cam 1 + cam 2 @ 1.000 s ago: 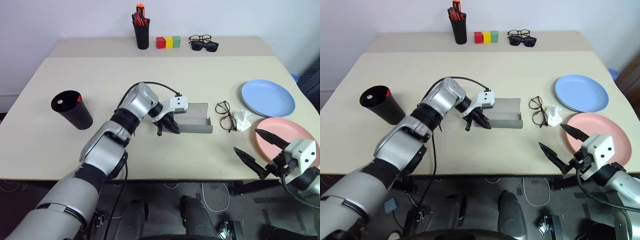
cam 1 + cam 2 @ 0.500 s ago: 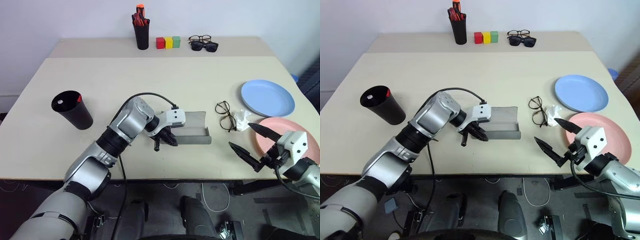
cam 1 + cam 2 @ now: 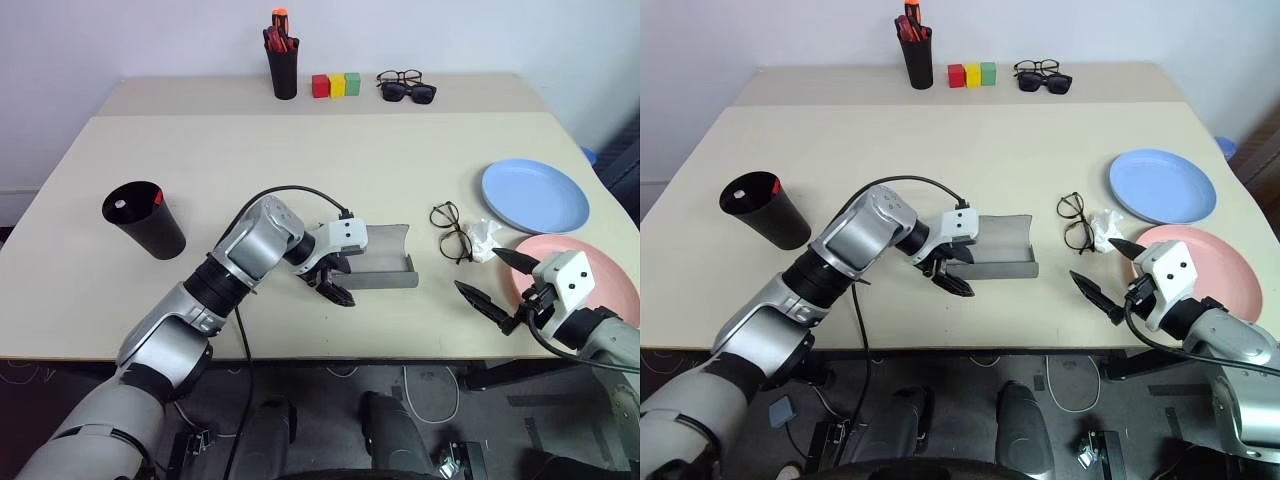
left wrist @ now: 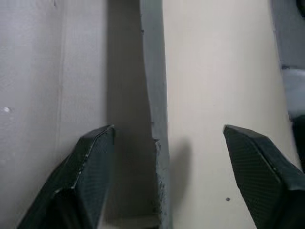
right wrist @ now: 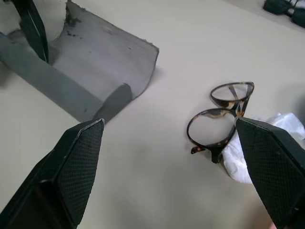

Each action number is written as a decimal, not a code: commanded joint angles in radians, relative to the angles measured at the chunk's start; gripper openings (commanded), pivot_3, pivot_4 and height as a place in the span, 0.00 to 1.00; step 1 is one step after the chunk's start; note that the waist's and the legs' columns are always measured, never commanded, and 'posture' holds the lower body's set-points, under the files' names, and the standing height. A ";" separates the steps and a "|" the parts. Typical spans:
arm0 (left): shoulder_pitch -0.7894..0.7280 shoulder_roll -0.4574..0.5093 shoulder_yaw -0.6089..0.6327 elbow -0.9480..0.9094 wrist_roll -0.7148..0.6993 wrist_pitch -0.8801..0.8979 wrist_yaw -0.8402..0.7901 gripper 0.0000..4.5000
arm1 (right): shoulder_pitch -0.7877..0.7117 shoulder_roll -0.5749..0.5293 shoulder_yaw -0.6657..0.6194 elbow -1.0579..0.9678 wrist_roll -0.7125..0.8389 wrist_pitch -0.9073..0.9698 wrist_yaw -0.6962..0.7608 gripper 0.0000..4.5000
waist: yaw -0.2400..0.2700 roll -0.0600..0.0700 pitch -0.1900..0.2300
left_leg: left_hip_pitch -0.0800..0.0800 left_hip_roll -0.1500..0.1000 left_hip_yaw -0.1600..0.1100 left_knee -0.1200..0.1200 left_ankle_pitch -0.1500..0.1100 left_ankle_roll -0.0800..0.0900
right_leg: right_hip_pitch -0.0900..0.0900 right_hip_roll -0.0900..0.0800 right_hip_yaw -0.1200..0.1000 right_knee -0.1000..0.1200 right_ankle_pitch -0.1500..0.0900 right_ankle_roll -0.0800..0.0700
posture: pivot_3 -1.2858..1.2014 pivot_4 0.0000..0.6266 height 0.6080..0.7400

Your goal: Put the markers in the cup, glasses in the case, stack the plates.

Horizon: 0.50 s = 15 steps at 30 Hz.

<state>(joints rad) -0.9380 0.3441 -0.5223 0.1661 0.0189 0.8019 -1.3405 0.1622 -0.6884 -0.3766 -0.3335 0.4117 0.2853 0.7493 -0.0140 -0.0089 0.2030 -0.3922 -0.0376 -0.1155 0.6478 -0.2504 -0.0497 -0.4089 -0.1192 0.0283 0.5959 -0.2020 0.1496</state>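
From the head views we see the left gripper (image 3: 334,284) at the open grey case (image 3: 385,262), jaws spread, holding nothing. In the left wrist view its fingers (image 4: 88,176) straddle the case's front wall. In the right wrist view we face the glasses (image 5: 220,119) — jaws wide, empty.

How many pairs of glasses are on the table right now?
3: the wire-framed glasses lie between the open case and the blue plate; clear spectacles and dark sunglasses sit at the far edge beside the coloured blocks.
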 commanded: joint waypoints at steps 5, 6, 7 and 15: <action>0.157 0.005 0.330 -0.233 -0.172 -0.311 0.159 0.85 | -0.158 -0.060 0.029 0.185 -0.024 0.022 0.035 1.00 | -0.006 0.001 -0.001 | 0.001 0.001 0.000 -0.001 0.000 0.000 | 0.000 0.000 0.000 0.000 0.002 -0.002 | 0.52 0.24 1.00; 0.175 0.017 0.345 -0.257 -0.188 -0.325 0.158 0.85 | -0.189 -0.076 0.041 0.227 -0.019 0.034 0.063 1.00 | -0.006 0.002 0.000 | 0.001 0.001 0.000 -0.001 0.000 0.000 | 0.000 0.000 0.000 0.000 0.002 -0.002 | 0.52 0.24 1.00; 0.189 0.025 0.362 -0.276 -0.221 -0.315 0.150 0.85 | -0.216 -0.089 0.049 0.263 -0.010 0.040 0.090 1.00 | -0.005 0.002 -0.001 | 0.001 0.000 0.001 -0.001 0.000 0.000 | 0.000 0.000 0.001 0.000 0.002 -0.003 | 0.52 0.24 1.00; 0.295 0.146 0.439 -0.381 -0.414 -0.334 0.052 0.85 | -0.547 -0.123 0.155 0.641 -0.020 0.036 0.302 1.00 | -0.004 0.002 0.000 | 0.002 0.000 0.001 0.001 0.000 0.000 | 0.001 0.000 0.001 0.000 0.003 -0.002 | 0.52 0.24 1.00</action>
<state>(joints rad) -0.6445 0.4721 -0.1104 -0.1692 -0.3493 0.4711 -1.2794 -0.3282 -0.7970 -0.2289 0.2639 0.3850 0.3224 1.0124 -0.0182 -0.0071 0.2026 -0.3910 -0.0374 -0.1144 0.6484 -0.2500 -0.0501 -0.4080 -0.1191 0.0290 0.5960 -0.1992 0.1474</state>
